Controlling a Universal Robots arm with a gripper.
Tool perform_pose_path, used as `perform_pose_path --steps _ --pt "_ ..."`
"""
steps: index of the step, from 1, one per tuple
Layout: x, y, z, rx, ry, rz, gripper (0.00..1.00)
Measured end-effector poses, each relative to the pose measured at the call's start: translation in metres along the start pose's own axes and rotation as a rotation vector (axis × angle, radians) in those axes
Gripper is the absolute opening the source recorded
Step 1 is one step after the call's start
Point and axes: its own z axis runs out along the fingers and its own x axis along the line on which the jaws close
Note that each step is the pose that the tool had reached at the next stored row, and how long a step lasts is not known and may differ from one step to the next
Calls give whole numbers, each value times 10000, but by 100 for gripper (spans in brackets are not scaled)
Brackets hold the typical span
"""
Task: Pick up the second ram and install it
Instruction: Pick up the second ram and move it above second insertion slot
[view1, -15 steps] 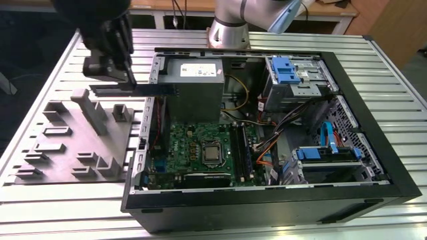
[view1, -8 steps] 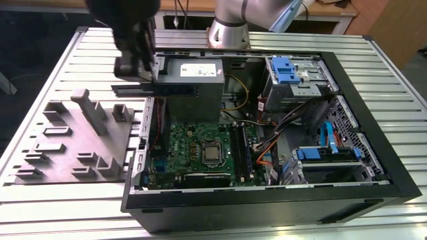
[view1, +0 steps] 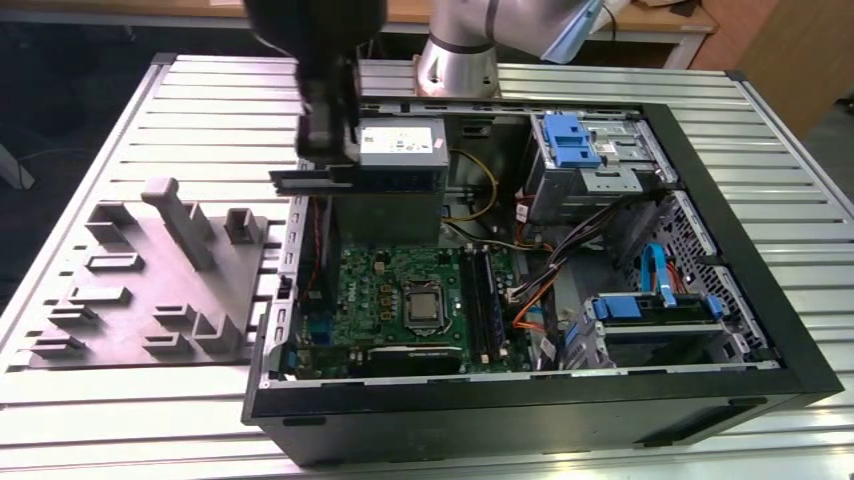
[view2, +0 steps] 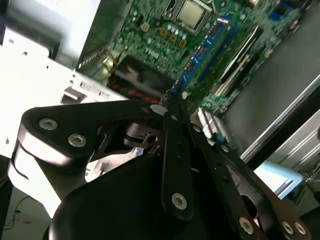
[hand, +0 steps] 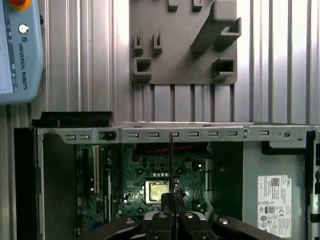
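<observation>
My gripper (view1: 327, 160) hangs over the open computer case's edge on the exterior view's left, beside the power supply. It is shut on the second ram (view1: 310, 181), a thin dark stick held level well above the motherboard (view1: 380, 290). In the first wrist view the ram (hand: 170, 160) shows edge-on as a thin line rising from the closed gripper (hand: 172, 197), with the silver processor (hand: 156, 191) below it. The black memory slots (view1: 477, 300) lie beside the processor (view1: 424, 306), toward the exterior view's right. In the second wrist view the gripper (view2: 167, 100) is shut above the board.
A grey holder plate (view1: 147, 280) with upright pegs lies outside the case on the exterior view's left. Inside the case are the power supply (view1: 400, 145), blue drive cages (view1: 577, 140) and loose cables (view1: 534, 290). A pendant (hand: 20, 50) lies on the slatted table.
</observation>
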Motion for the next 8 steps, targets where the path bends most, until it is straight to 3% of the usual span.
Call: perform_pose_path --steps 8 --pt "-8 -362 15 -27 0 1 11"
